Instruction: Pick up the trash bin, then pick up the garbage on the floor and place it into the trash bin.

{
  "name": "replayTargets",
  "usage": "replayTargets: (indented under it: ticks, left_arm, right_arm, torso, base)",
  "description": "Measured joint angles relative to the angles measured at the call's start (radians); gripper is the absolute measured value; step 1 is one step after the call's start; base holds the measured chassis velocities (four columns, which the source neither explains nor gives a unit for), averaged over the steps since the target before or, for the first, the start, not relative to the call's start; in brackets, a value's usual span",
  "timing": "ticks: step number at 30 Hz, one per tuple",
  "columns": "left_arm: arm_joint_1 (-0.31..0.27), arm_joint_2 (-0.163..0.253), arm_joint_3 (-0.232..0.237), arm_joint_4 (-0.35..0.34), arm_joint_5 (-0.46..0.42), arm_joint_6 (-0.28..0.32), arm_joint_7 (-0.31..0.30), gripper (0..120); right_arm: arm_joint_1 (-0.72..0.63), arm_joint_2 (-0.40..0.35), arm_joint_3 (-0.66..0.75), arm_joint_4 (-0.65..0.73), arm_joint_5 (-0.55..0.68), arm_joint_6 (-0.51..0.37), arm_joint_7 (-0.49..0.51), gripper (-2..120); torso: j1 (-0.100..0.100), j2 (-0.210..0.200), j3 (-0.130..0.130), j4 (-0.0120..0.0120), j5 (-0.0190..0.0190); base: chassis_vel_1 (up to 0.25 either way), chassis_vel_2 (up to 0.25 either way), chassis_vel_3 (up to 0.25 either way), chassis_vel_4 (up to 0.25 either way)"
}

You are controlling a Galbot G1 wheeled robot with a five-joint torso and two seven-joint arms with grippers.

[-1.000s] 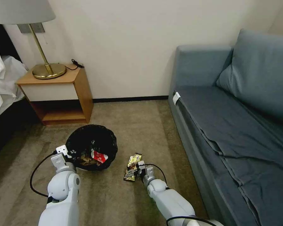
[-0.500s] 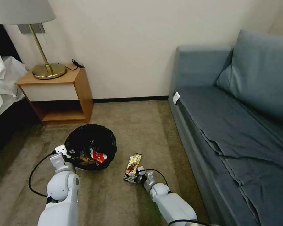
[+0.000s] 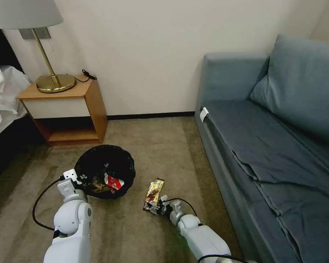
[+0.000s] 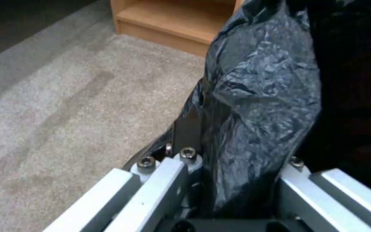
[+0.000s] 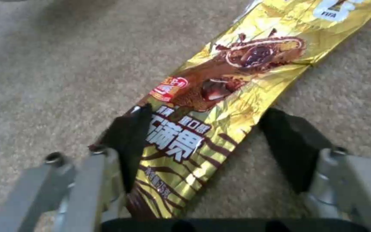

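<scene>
Down at carpet level, the right gripper (image 5: 207,141) has its two black fingers (image 5: 127,138) spread wide apart on either side of the gold-yellow snack wrapper (image 5: 220,93), which lies flat on the carpet (image 5: 43,64); one finger touches the wrapper's edge, the other stands clear of it. From the head view, that right gripper (image 3: 158,207) sits at the near end of the wrapper (image 3: 153,192), which lies between the bin and the blue sofa (image 3: 274,146). Over on the other side, the left gripper (image 4: 233,180) is clamped on the rim of the trash bin (image 4: 258,106), the crinkly black bag pinched between its fingers. Seen from the head, the left gripper (image 3: 72,179) grips the bin's near-left rim, and the trash bin (image 3: 103,164) is just in front of the wooden nightstand (image 3: 67,109). Inside the bin lie a red-and-white wrapper (image 3: 114,182) and some brown paper (image 3: 97,187). A brass lamp (image 3: 55,82) stands on the nightstand.
</scene>
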Motion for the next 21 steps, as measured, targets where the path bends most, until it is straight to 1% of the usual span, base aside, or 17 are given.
replayTargets:
  ticks: [1,2,4,5,6,7,8,9,11,12,14,15,17,21]
  left_arm:
    - [0.0,0.0,-0.001,0.0,0.0,0.0,0.0,2]
    - [0.0,0.0,-0.001,0.0,0.0,0.0,0.0,2]
    - [0.0,0.0,-0.001,-0.001,0.0,0.0,0.0,2]
    - [0.0,0.0,-0.001,-0.001,0.0,0.0,0.0,2]
    - [-0.001,0.0,-0.001,-0.001,-0.001,0.0,-0.001,2]
    - [-0.001,0.0,-0.002,-0.001,-0.001,0.0,-0.001,2]
    - [-0.001,0.0,-0.002,-0.001,-0.001,0.0,-0.001,2]
    - [-0.001,0.0,-0.002,-0.001,-0.001,0.0,-0.001,2]
    - [-0.003,-0.001,-0.002,-0.001,-0.002,0.0,-0.001,2]
    - [-0.003,-0.001,-0.002,-0.001,-0.002,0.0,-0.001,2]
    - [-0.004,-0.001,-0.002,0.001,-0.002,-0.001,-0.001,2]
    - [-0.004,-0.001,-0.002,0.001,-0.002,-0.001,-0.001,2]
    - [-0.005,-0.001,-0.002,0.002,-0.002,-0.001,-0.001,2]
    - [-0.006,-0.001,-0.002,0.005,-0.003,-0.001,-0.002,2]
  right_arm:
    - [0.0,0.0,0.0,0.0,0.0,0.001,0.0,59]
    - [0.0,0.0,0.0,0.0,0.0,0.001,0.0,59]
    - [0.0,0.0,0.0,-0.001,-0.003,0.003,0.0,48]
    - [0.0,0.0,0.0,-0.001,-0.003,0.003,0.0,48]
    - [0.0,0.0,0.0,-0.001,-0.006,0.003,0.0,40]
    - [0.0,0.0,0.001,-0.001,-0.01,0.004,0.0,35]
    - [0.0,0.0,0.001,-0.001,-0.01,0.004,0.0,35]
    - [0.0,0.0,0.001,-0.001,-0.011,0.004,0.0,32]
    - [0.0,0.0,0.003,-0.003,-0.013,0.006,0.001,22]
    - [0.0,0.0,0.003,-0.003,-0.013,0.006,0.001,22]
    - [0.0,0.001,0.005,-0.005,-0.016,0.008,0.002,10]
    - [0.0,0.001,0.005,-0.005,-0.016,0.008,0.002,10]
    - [-0.001,0.001,0.006,-0.005,-0.021,0.011,0.003,1]
    - [-0.001,0.001,0.008,-0.003,-0.023,0.013,0.006,0]
  torso:
    - [0.0,0.0,0.0,0.0,0.0]
    - [0.0,0.0,0.0,0.0,0.0]
    - [0.0,0.0,0.0,0.0,0.0]
    - [0.0,0.0,0.0,0.0,0.0]
    - [0.0,0.0,0.0,0.0003,0.0002]
    - [0.0,0.0,0.0,0.0004,0.0002]
    - [0.0,0.0,0.0,0.0004,0.0002]
    - [0.0,0.0,0.0,0.0004,0.0002]
    - [0.0,0.0,0.0,0.0003,0.0002]
    - [0.0,0.0,0.0,0.0003,0.0002]
    - [0.0,0.0,0.0,0.0005,0.0002]
    - [0.0,0.0,0.0,0.0005,0.0002]
    - [0.0,0.0,0.0,0.0005,0.0003]
    - [0.0,0.0,0.0,0.0004,0.0003]
  base:
    - [0.0,0.0,0.0,0.0]
    - [0.0,0.0,0.0,0.0]
    - [0.0,0.0,0.0,0.0]
    - [0.0,0.0,0.0,0.0]
    - [0.0,0.0,0.0,0.0]
    - [0.0,0.0,0.0,0.0]
    - [0.0,0.0,0.0,0.0]
    - [0.0,0.0,0.0,0.0]
    - [0.0,0.0,0.0,0.0]
    - [0.0,0.0,0.0,0.0]
    - [0.0,0.0,0.0,0.0]
    - [0.0,0.0,0.0,0.0]
    - [0.0,0.0,0.0,0.0]
    - [0.0,0.0,0.0,0.0]
